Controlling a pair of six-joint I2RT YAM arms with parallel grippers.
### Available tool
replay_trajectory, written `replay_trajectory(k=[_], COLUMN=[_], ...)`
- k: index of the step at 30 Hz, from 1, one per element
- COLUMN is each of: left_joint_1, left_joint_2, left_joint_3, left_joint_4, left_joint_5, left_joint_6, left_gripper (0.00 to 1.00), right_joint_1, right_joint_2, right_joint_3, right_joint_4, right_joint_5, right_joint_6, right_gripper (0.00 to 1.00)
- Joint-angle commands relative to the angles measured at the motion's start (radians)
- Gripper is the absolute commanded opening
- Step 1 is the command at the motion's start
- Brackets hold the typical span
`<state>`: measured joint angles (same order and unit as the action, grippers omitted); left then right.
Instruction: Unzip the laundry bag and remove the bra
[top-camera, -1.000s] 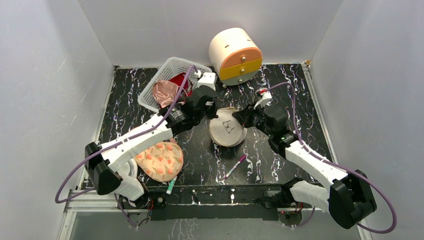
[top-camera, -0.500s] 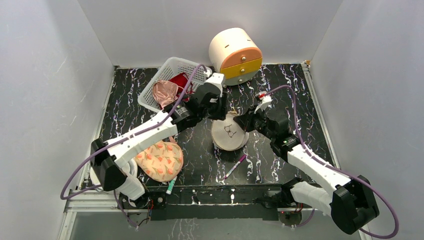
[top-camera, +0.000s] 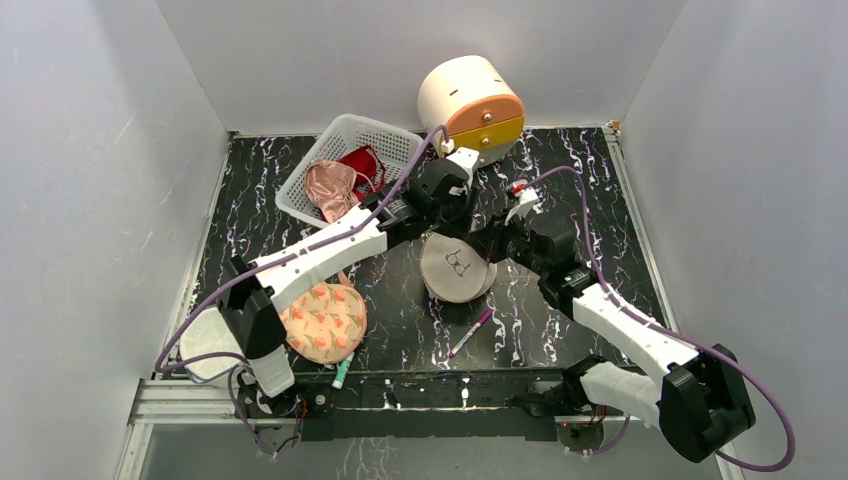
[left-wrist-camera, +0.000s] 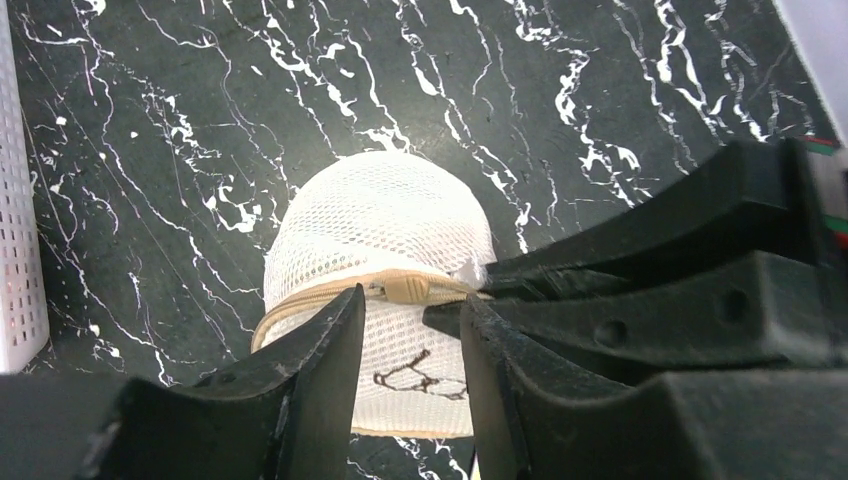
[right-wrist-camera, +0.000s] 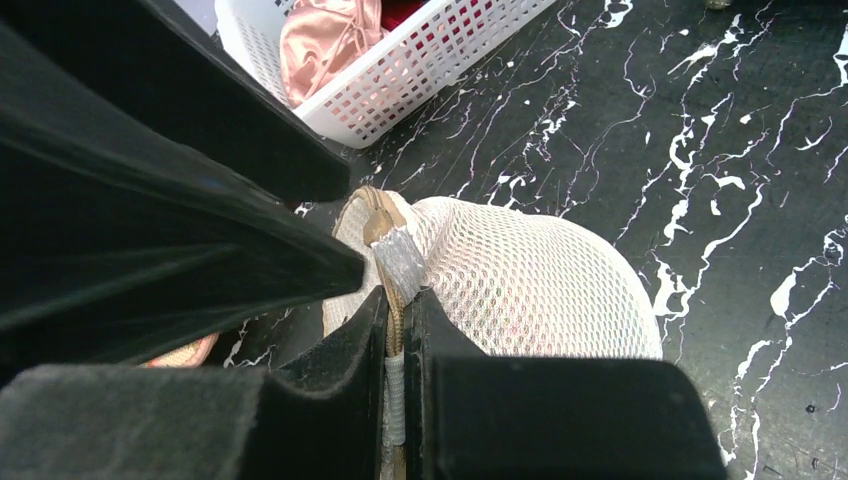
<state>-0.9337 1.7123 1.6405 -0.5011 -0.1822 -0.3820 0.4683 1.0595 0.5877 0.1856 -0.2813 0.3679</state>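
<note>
Laundry bag (top-camera: 455, 268): beige-white mesh drum with a tan zip rim, at the centre of the table (top-camera: 600, 180). The right gripper (right-wrist-camera: 398, 300) pinches its zip seam. The left gripper (left-wrist-camera: 410, 300) is spread astride the zip pull (left-wrist-camera: 405, 290). The white basket (top-camera: 350, 127) behind holds a pink garment (top-camera: 330, 185) and a red garment (top-camera: 360, 162).

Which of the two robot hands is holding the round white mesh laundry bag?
The right hand, pinched shut on the beige zip band of the round white mesh laundry bag. The left hand is open, straddling the zip pull.
</note>
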Motion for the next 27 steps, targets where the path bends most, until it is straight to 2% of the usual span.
replay_trajectory(k=[1, 11, 18, 27], left_joint_1=[-0.011, -0.014, -0.014, -0.014], left_joint_2=[0.025, 0.069, 0.066, 0.054], left_joint_3=[0.049, 0.073, 0.081, 0.07], left_joint_4=[-0.053, -0.056, -0.095, -0.092], left_joint_5=[-0.026, -0.031, -0.111, -0.12], left_joint_6=[0.031, 0.029, 0.023, 0.012], left_gripper=[0.37, 0.32, 0.22, 0.19], right_joint_1=[0.0, -0.001, -0.001, 0.0], right_joint_2=[-0.008, -0.004, -0.007, -0.006], right_joint_3=[0.06, 0.058, 0.058, 0.057], right_joint_4=[0.04, 0.045, 0.047, 0.051], right_joint_5=[-0.013, -0.027, -0.027, -0.032], right_joint_6=[-0.01, -0.006, -0.004, 0.0], right_gripper=[0.0, 0.0, 0.0, 0.0])
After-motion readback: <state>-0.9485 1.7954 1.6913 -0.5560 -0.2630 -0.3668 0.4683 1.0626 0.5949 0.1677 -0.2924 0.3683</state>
